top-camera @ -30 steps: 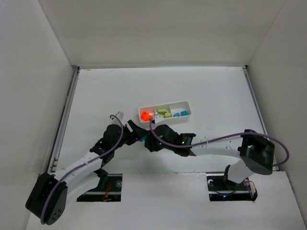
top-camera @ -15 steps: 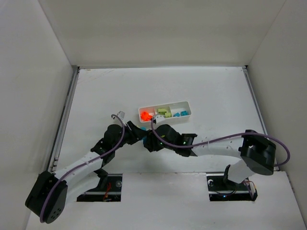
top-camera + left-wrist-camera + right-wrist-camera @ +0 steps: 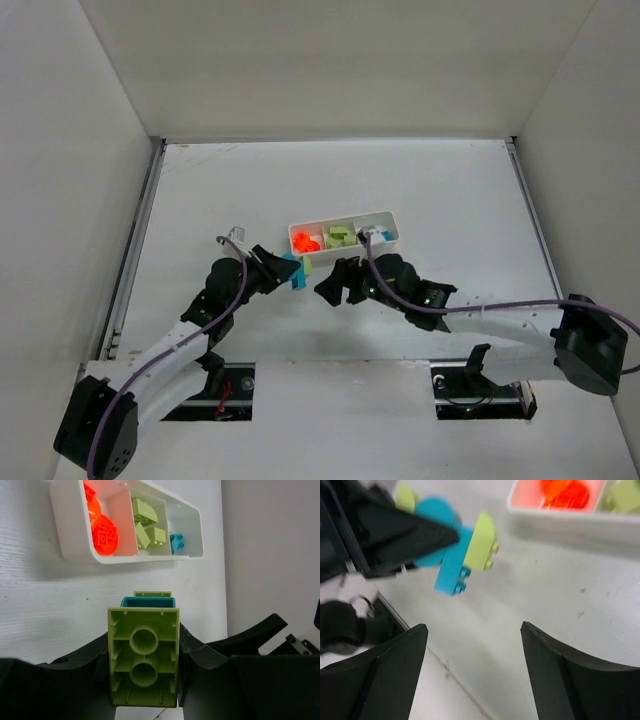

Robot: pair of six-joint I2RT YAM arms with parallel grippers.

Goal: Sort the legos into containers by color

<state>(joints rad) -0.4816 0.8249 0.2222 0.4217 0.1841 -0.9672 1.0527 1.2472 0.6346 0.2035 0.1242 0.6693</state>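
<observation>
Three compartments of one white tray (image 3: 392, 222) serve as the containers, and each of them is already partly filled. Orange-red legos (image 3: 303, 241) are seen in the left compartment, yellow-green legos (image 3: 341, 235) in the middle one and a cyan lego (image 3: 372, 238) in the right one. By this, most of the sorting is judged to be done.

What is left is a stack of legos (image 3: 143, 662), on which the left tool (image 3: 285, 270) is clenched. The stack is held on the near left side of the tray, close to it but not touching. In both wrist views a cyan brick is seen joined between yellow-green pieces, so two colours are mixed in one stack. It cannot be told from the pictures how firmly the pieces are pressed together.

The right tool (image 3: 474, 665) is released: its fingers stand wide apart and nothing is held between them. It hangs over the worktop (image 3: 450, 190), just to the right of the stack and on the near side of the tray.

Probably the stack must be pulled apart before each piece is dropped into its own compartment. Whether other legos are hidden under the arms cannot be said.
</observation>
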